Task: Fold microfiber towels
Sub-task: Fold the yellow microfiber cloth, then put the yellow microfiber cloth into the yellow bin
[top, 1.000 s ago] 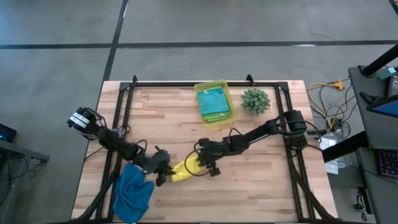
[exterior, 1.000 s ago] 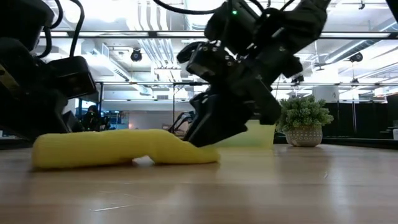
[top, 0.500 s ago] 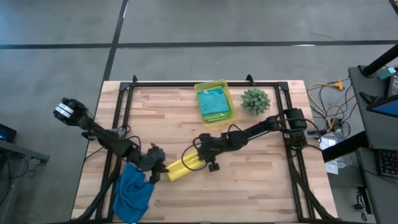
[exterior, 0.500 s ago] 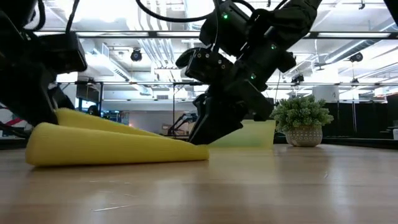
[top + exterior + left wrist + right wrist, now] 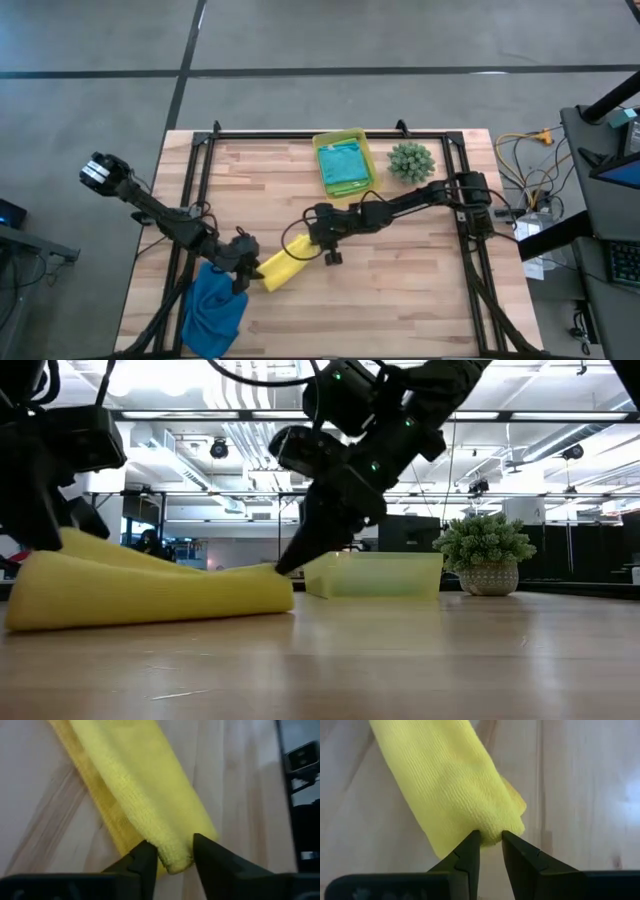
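A yellow towel [image 5: 283, 263], folded into a thick strip, lies slantwise on the wooden table [image 5: 420, 300] left of its middle. My left gripper [image 5: 247, 268] is opening at the strip's near-left end. My right gripper [image 5: 303, 243] is shut on its far-right end. A blue towel [image 5: 213, 310] lies crumpled at the table's near left corner, partly over the edge. A teal towel [image 5: 345, 166] lies folded in the bin [image 5: 322, 145]. My left gripper has the strip's rounded, folded near-left end [image 5: 172, 862] between its two fingers, several layers thick. The fingers slant down from the table's left and run along the strip. That end [image 5: 65, 545] is raised a little off the table. My right gripper pinches the strip's far-right end [image 5: 492, 832] between its two fingers, where the cloth bunches. The fingers slant down from the table's right and run along the strip. This end [image 5: 280, 575] sits low, with the strip's underside on the table.
The translucent yellow-green bin stands at the far middle, with a small spiky green plant [image 5: 411, 161] in a pot to its right. Black frame rails [image 5: 200, 190] run along the table's left, right and far sides. Bare wood lies to the near right.
Both grippers have gone toward the table's left edge with the yellow towel, the right one also toward the far edge. The towel, a sagging bent strip before, is now drawn out straighter. It has slid left, and its left end has risen off the table.
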Robot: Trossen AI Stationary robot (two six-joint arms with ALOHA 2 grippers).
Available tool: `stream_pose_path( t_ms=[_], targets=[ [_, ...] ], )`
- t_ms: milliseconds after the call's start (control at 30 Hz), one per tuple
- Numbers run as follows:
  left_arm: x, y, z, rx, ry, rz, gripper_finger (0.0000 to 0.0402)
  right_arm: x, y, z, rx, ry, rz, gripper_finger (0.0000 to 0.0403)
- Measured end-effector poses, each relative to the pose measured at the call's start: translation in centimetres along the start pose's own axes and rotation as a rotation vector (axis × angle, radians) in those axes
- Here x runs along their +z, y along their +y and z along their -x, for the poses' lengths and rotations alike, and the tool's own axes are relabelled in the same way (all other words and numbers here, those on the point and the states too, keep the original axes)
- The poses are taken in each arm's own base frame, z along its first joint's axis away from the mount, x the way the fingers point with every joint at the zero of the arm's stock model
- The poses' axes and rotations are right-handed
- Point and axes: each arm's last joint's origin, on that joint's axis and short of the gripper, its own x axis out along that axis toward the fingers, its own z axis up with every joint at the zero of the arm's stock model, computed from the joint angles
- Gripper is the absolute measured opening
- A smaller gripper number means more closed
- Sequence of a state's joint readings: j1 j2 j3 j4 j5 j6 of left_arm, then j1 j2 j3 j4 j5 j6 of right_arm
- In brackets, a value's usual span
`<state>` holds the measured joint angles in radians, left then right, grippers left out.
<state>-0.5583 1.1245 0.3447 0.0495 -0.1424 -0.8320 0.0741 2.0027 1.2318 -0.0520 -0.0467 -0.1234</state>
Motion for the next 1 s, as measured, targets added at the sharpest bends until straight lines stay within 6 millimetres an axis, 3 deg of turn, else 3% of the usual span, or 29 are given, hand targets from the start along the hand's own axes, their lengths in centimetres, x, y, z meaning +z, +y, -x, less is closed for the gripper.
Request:
stream_pose_path(
  t_ms=[233, 467, 733, 1000],
  targets=[
    [-0.7, 0.5, 0.0, 0.007, 0.081, -0.005, 0.0185, 1.9, 0.2, 1.0, 0.002, -0.058, 0.004, 0.0075],
    [-0.8, 0.7, 0.3, 0.022, 0.101, 0.043, 0.0199, 3.3, 0.1, 2.9, 0.022, -0.102, -0.07, 0.0077],
    [-0.2, 1.2, 0.1, 0.082, 0.035, 0.067, 0.0168, 3.3, 1.2, 3.4, 0.46, -0.026, -0.626, 0.0075],
    [1.7, 3.1, -0.3, 0.2, -0.045, 0.056, 0.0077, 1.5, 6.4, 2.7, 0.436, -0.118, -1.032, 0.0096]
  ],
)
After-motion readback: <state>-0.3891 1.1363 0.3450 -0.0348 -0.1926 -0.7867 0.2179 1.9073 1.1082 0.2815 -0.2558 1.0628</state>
